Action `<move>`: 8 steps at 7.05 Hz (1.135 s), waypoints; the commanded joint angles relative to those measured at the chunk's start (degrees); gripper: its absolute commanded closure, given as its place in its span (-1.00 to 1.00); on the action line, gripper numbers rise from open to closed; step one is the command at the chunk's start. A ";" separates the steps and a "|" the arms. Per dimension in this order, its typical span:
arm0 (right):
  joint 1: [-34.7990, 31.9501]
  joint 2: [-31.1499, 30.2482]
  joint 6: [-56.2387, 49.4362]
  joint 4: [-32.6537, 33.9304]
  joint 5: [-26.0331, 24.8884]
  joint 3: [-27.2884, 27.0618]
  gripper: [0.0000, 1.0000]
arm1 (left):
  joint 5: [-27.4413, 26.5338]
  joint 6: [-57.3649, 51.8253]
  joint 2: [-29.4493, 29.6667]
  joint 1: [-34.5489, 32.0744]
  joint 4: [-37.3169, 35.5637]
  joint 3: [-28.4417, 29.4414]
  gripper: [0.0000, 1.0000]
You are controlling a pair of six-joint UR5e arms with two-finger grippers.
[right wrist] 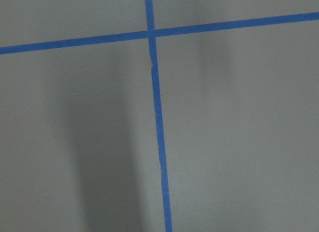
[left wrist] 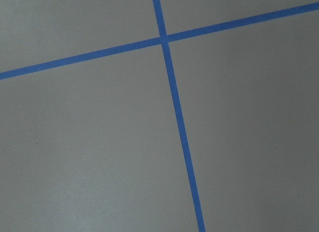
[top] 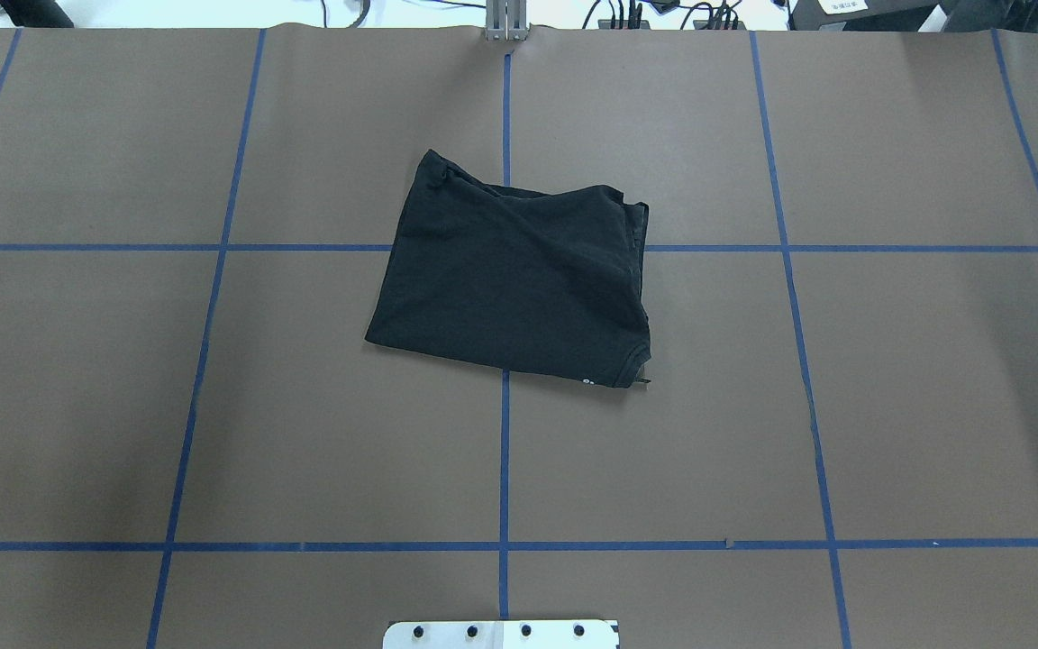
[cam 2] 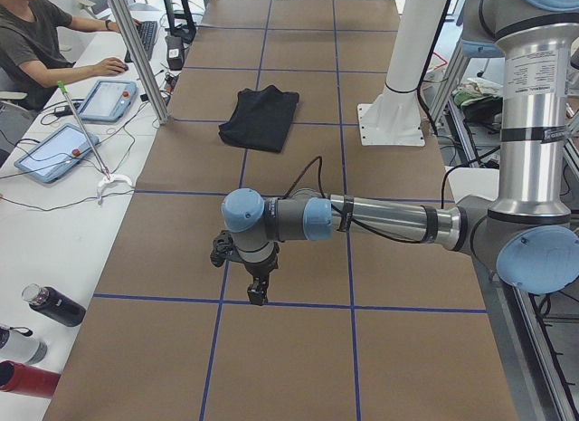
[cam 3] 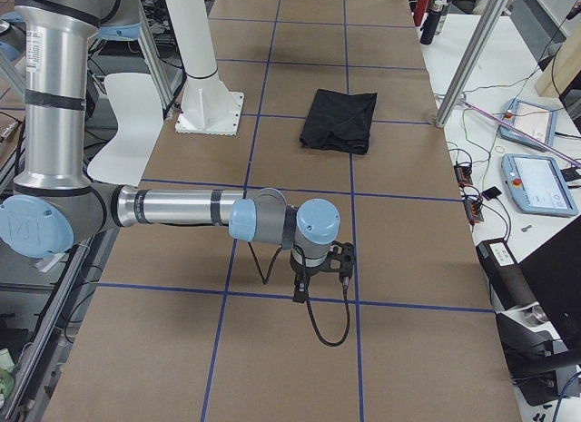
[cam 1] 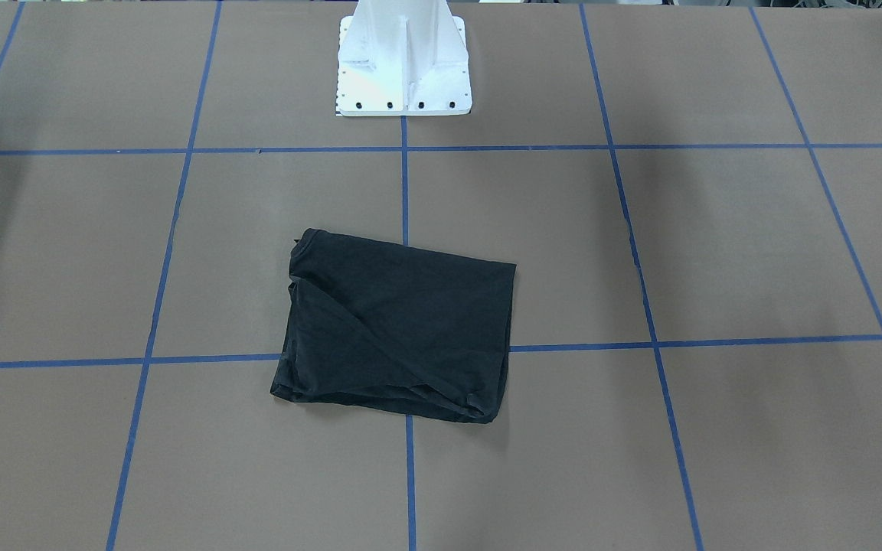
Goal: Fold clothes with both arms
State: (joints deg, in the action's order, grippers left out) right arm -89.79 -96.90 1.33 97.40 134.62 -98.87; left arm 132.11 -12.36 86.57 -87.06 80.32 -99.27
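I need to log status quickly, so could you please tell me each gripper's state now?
Left gripper: empty; whether it is open or closed cannot be told.
Right gripper: empty; whether it is open or closed cannot be told.

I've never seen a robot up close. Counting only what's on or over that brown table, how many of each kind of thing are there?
Black T-shirt, folded: 1
Robot arms: 2, the left arm and the right arm
White pedestal: 1
Total: 4
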 commanded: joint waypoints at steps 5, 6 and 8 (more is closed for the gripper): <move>-0.03 -0.13 -2.29 -0.64 -2.08 2.19 -1.00 | -0.01 -0.03 0.35 -0.04 0.01 -0.84 -1.00; -0.03 -0.13 -2.29 -0.64 -2.00 2.19 -1.00 | -0.01 -0.03 0.53 -0.04 0.01 -0.84 -1.00; -0.03 -0.13 -2.29 -0.64 -2.00 2.19 -1.00 | 0.07 -0.03 0.36 -0.04 0.01 -0.66 -1.00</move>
State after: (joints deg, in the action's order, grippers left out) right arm -89.82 -97.03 -0.97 96.77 132.61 -96.69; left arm 132.12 -12.35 87.02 -87.10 80.33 -100.06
